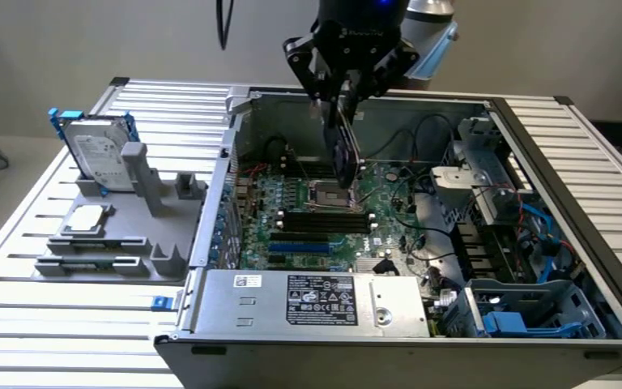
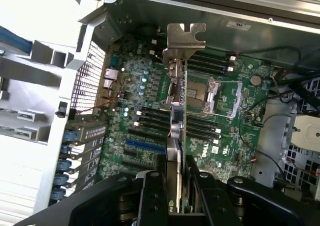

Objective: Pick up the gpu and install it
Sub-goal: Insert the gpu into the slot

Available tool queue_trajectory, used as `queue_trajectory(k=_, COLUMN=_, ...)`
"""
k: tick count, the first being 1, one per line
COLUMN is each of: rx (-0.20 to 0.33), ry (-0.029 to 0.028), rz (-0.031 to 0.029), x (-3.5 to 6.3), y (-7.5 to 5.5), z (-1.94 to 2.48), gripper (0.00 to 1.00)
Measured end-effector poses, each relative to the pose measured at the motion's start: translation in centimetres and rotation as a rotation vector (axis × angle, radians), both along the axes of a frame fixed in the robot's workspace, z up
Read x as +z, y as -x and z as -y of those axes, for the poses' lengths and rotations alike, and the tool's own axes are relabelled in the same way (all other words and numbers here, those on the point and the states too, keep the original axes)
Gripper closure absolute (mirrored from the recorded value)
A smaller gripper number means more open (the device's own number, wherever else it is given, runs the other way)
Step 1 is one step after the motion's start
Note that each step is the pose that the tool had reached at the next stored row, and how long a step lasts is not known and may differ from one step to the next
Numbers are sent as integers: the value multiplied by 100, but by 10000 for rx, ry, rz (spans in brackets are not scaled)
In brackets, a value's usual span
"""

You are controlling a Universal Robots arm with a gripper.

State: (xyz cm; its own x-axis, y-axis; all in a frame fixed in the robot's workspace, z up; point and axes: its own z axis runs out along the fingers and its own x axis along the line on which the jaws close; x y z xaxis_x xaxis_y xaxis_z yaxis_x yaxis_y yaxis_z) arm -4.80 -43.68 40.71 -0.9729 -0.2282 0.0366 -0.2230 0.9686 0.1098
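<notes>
The pincer (image 1: 343, 96) is gripping the gpu (image 1: 342, 154) by one end, holding it upright above the motherboard (image 1: 300, 203) inside the open case (image 1: 279, 117).

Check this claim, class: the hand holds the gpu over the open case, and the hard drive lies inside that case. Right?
No: the exterior view shows the hard drive standing on the grey rack outside the case. The hand does hold the gpu over it.

gpu (image 1: 343, 150) lower edge: blurred | maybe clear of motherboard (image 1: 381, 203)
</notes>
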Motion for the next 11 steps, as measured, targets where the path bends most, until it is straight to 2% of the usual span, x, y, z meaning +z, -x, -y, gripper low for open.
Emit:
queue_trajectory(k=5, rx=914, ry=0, rz=94, x=-17, y=1, z=0, gripper=74)
queue_trajectory(k=11, rx=1999, ry=2, rz=242, x=-36, y=0, z=0, gripper=74)
